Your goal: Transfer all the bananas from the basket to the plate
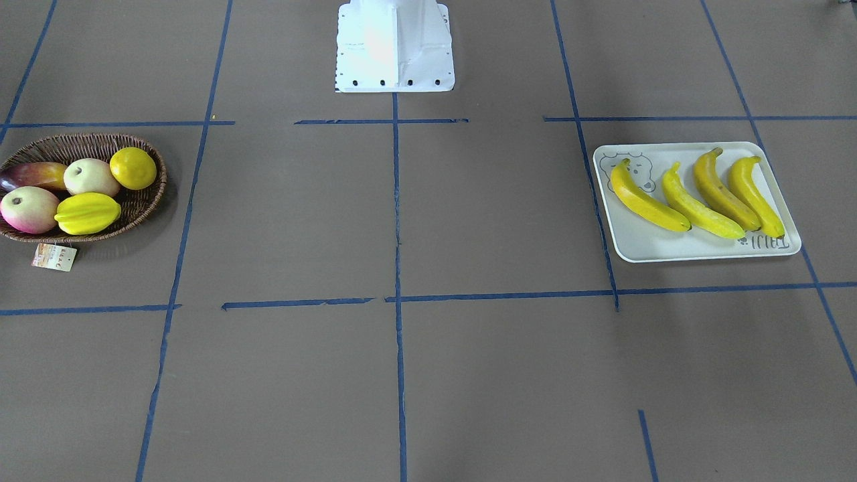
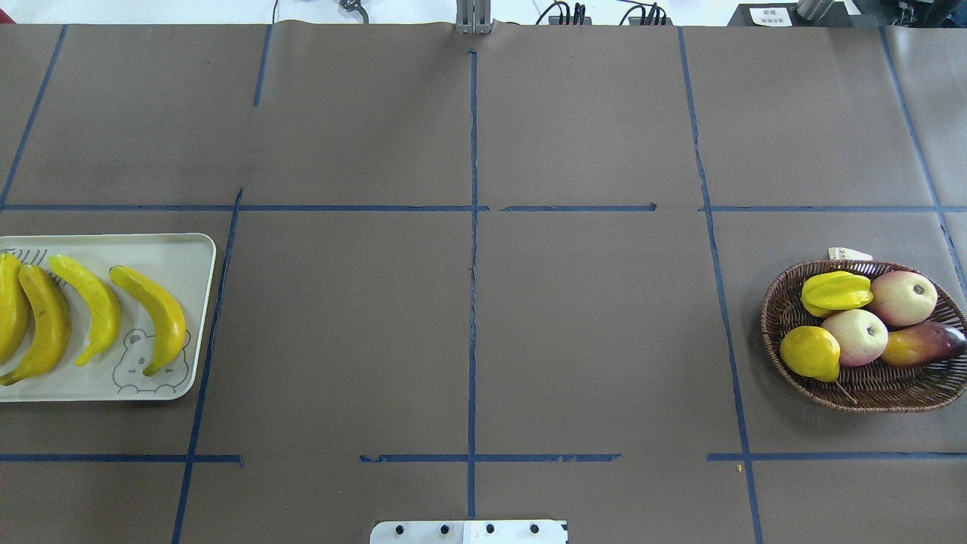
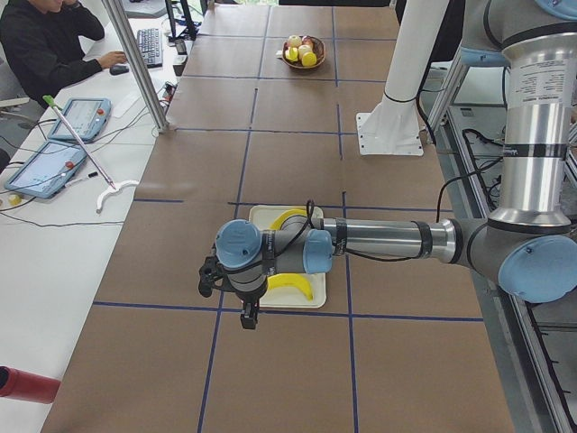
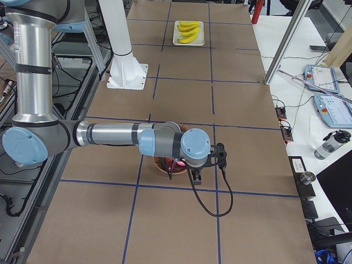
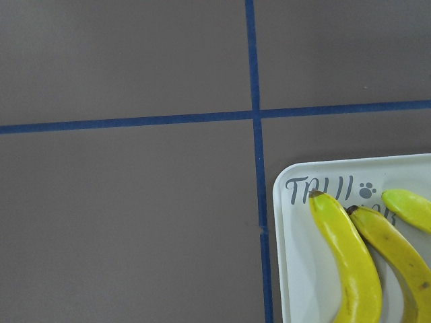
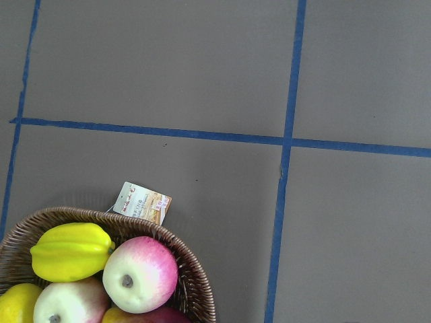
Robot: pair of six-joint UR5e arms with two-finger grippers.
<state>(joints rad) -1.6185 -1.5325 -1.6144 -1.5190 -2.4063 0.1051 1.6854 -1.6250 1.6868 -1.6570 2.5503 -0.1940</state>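
Several yellow bananas [image 1: 699, 209] [image 2: 155, 317] lie side by side on the off-white plate [image 1: 669, 246] [image 2: 175, 255] [image 5: 289, 269]. The wicker basket [image 1: 87, 138] [image 2: 869, 398] [image 6: 195, 289] at the table's other end holds a lemon, a starfruit, two apples and a mango, and no banana. My left gripper [image 3: 249, 317] hangs above the plate's near edge, seen only from the side, so I cannot tell its state. My right gripper [image 4: 196, 177] hovers over the basket, and I cannot tell its state either. Neither wrist view shows fingers.
Blue tape lines cross the brown table cover. The white robot base [image 1: 395, 47] stands at the table's middle edge. A paper tag [image 1: 53, 257] lies beside the basket. A person sits at a side desk [image 3: 54, 54] with tablets and a keyboard.
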